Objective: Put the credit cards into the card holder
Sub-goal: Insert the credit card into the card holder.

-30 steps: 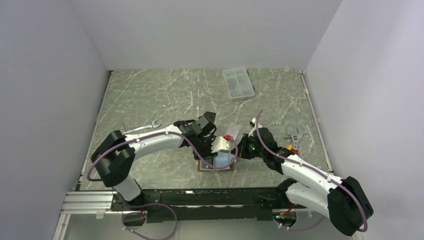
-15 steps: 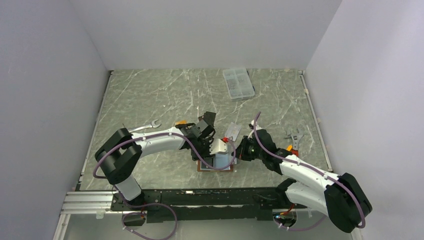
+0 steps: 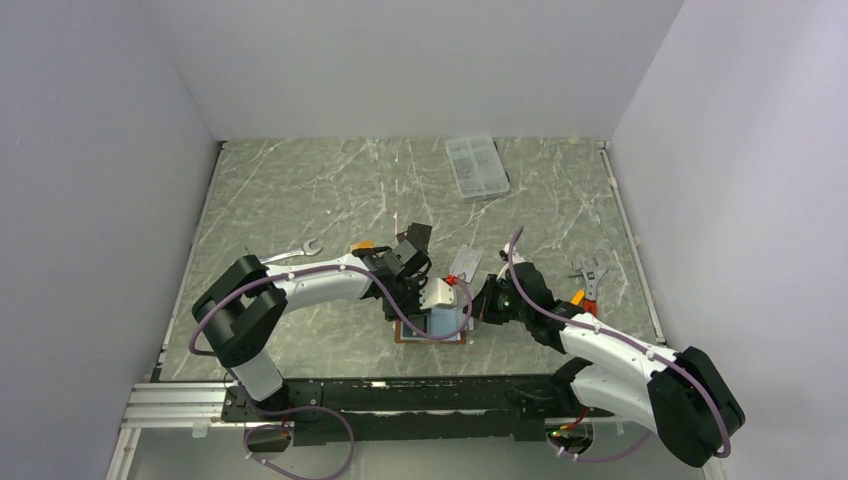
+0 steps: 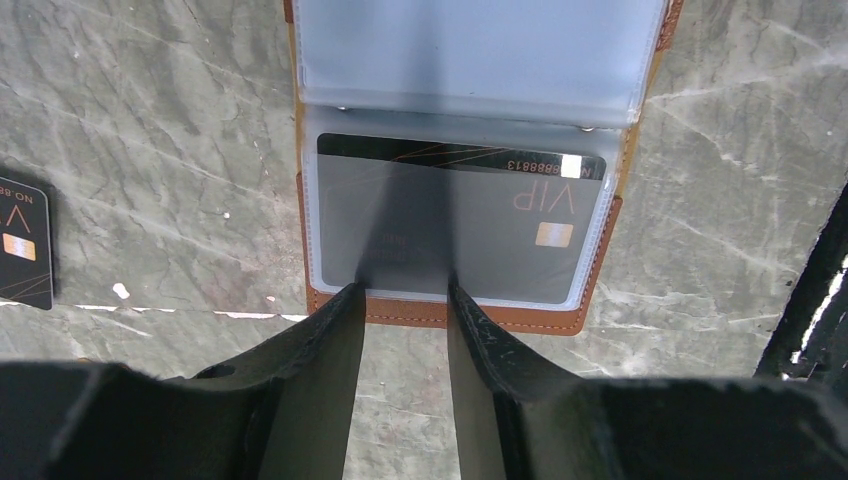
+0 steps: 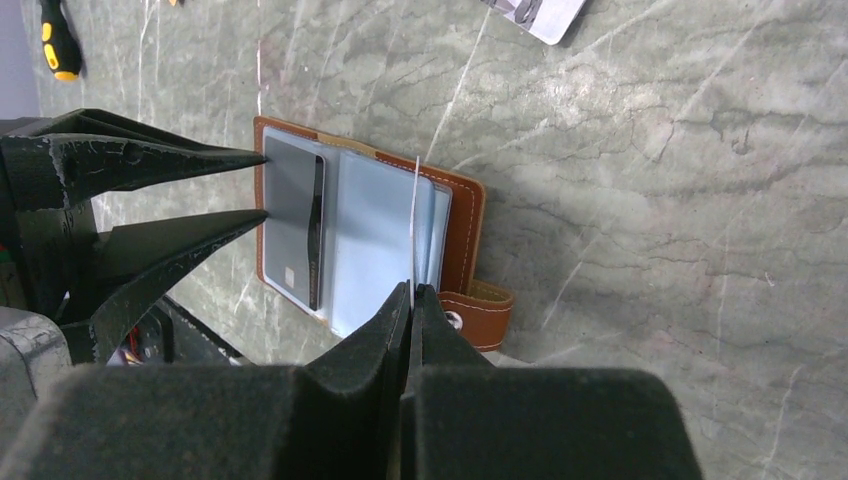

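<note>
1. L end effector (image 4: 400,290): released, tips spread and touching near rim of holder (image 4: 500,318).
2. R end effector (image 5: 410,292): clenched on clear leaf (image 5: 414,220), pinched at its free edge and stood upright, edge-on to wrist cam.
3. Holder: open & flat on worktop (image 4: 150,120) btw the two arms, snap tab (image 5: 487,308) just beside R tips.
4. Black card (image 4: 500,210): seated in pocket nearest L tips, nearly all in, far strip bare past the film.
5. 2nd black card (image 4: 22,243): loose on worktop, near holder, off to one side. Silver card (image 5: 535,12): loose too, well apart beyond holder. Orange-tan one: can't make out.
6. Step, prob.: one card done; changeover to next, w/ R baring a fresh pocket.
7. Next, likely: back L off, take 2nd black card by an edge (thin, flat on stone, so may need tipping), line up w/ pocket mouth under lifted leaf, push in low & straight. R to hold leaf up meanwhile.
8. Risks: holder skidding under the push; leaf slipping from pinch.
</note>
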You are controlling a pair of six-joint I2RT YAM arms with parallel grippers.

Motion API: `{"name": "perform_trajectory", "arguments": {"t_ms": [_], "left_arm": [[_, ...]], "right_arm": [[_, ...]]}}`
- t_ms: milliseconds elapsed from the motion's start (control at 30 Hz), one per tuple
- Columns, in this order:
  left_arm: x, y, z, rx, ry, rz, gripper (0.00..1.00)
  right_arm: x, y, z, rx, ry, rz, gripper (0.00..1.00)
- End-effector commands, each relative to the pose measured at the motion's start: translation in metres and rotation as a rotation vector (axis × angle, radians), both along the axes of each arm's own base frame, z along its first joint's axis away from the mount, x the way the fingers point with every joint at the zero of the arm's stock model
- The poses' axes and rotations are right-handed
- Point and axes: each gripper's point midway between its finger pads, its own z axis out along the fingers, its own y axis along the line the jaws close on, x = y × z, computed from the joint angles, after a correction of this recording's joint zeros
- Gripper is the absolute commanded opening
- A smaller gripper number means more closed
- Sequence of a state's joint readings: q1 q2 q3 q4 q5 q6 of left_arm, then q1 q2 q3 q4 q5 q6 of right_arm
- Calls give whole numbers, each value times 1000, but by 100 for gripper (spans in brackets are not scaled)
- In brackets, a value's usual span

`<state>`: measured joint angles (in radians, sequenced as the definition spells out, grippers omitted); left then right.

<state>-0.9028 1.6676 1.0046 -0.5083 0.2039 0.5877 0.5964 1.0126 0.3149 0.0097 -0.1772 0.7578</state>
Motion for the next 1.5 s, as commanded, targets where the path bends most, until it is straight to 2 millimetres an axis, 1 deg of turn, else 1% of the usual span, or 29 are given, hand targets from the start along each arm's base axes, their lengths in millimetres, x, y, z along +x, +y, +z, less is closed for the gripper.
{"name": "perform_trajectory", "arguments": {"t_ms": [0, 433, 667, 733, 867, 1067, 1267, 1467], "left_arm": [[2, -5, -3, -4, -6, -20, 41], [-1, -1, -6, 6, -13, -30, 40], [-2, -1, -4, 2, -14, -35, 39], [-2, 0, -4, 3, -16, -37, 39], [-3, -1, -3, -1, -11, -39, 38], [-3, -1, -2, -2, -8, -39, 38], [-4, 0, -3, 2, -12, -47, 37], [-4, 1, -1, -3, -13, -49, 37]], "right_arm": [[3, 8, 8, 68, -27, -5, 0], [1, 15, 10, 132, -16, -16, 0], [-1, 9, -1, 106, 1, -33, 0], [-1, 6, -2, 97, 1, -45, 0], [-3, 6, -3, 117, 4, -55, 0], [0, 11, 0, 159, 14, -71, 0], [4, 19, 11, 213, 2, -73, 0], [8, 28, 16, 263, 12, -64, 0]]}}
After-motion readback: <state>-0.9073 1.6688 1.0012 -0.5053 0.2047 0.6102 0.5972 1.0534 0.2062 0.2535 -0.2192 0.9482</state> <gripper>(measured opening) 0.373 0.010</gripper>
